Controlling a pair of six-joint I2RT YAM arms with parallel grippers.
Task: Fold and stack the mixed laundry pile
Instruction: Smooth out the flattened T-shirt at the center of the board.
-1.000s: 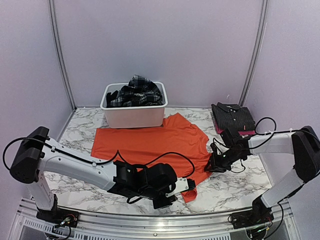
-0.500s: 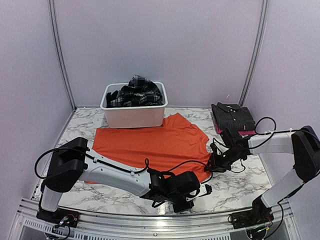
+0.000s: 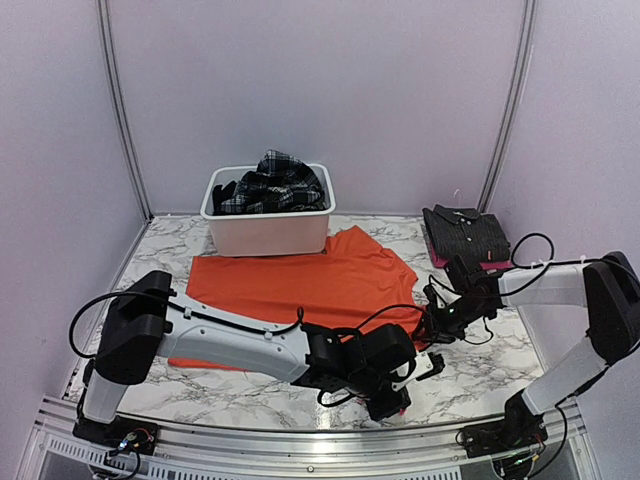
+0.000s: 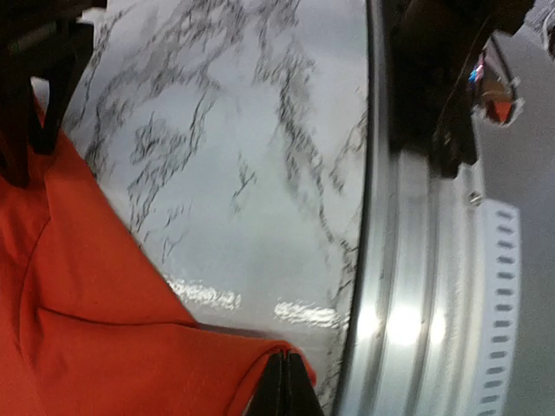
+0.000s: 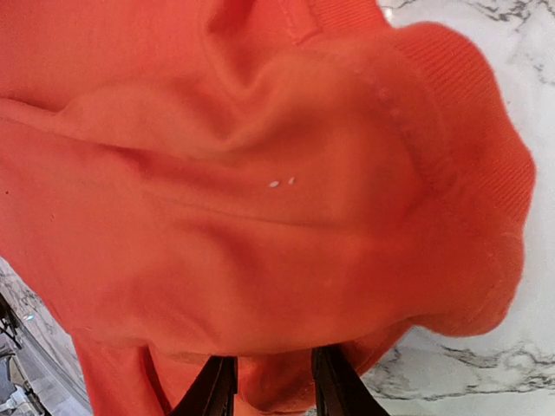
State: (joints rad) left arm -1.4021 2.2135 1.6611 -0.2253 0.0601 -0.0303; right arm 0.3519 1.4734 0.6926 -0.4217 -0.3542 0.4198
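- While the orange T-shirt (image 3: pixel 300 285) lies spread across the middle of the marble table (image 3: pixel 480 378), we see both grippers at its right side.
- At the near right corner, the left gripper (image 4: pixel 284 390) is closed tight, pinching a peak of the hem just off the table.
- Further right, the right gripper (image 5: pixel 273 390) stands narrow, with bunched orange cloth held between its fingers.
- Just beyond the shirt's far edge, the white tub (image 3: pixel 268 236) holds a plaid skirt (image 3: pixel 278 178) heaped above its rim, with a black piece (image 3: pixel 225 192) to its left.
- Far right, a folded dark grey garment (image 3: pixel 465 232) rests on a pink piece (image 3: pixel 492 265).
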